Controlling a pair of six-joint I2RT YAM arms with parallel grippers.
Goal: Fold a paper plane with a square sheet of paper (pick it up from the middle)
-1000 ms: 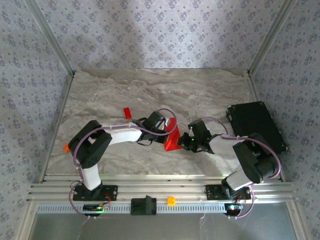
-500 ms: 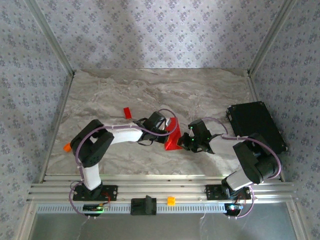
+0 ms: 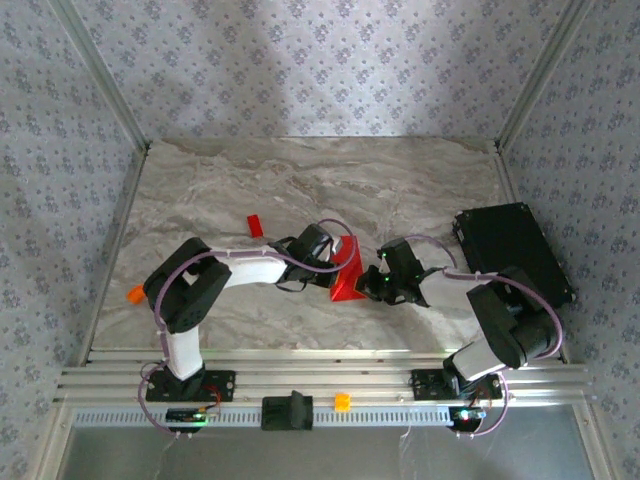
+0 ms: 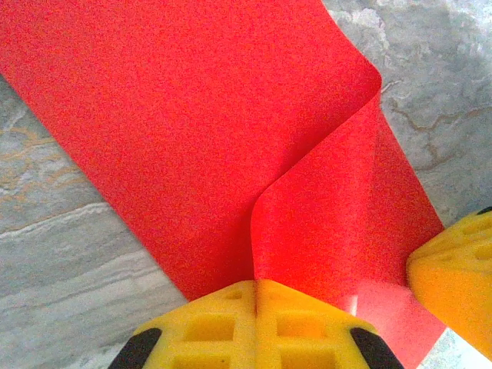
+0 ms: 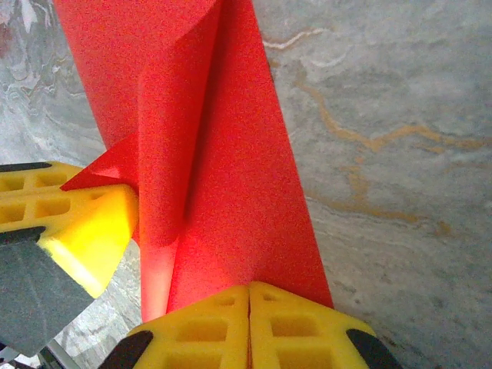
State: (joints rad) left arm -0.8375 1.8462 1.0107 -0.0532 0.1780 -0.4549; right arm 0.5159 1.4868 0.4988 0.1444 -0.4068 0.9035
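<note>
While the left hand [image 4: 256,286] and right hand [image 5: 248,288] are both pinching shut on the paper [image 3: 348,280] — it is sitting mid-desk [image 3: 300,180] between them, partly curled — it is looking thin, light and floppy (probably creasing easily), so gentle edge grips are seeming safest.

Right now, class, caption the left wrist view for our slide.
Shut left gripper pinches the curled red paper, marble table beneath.
</note>
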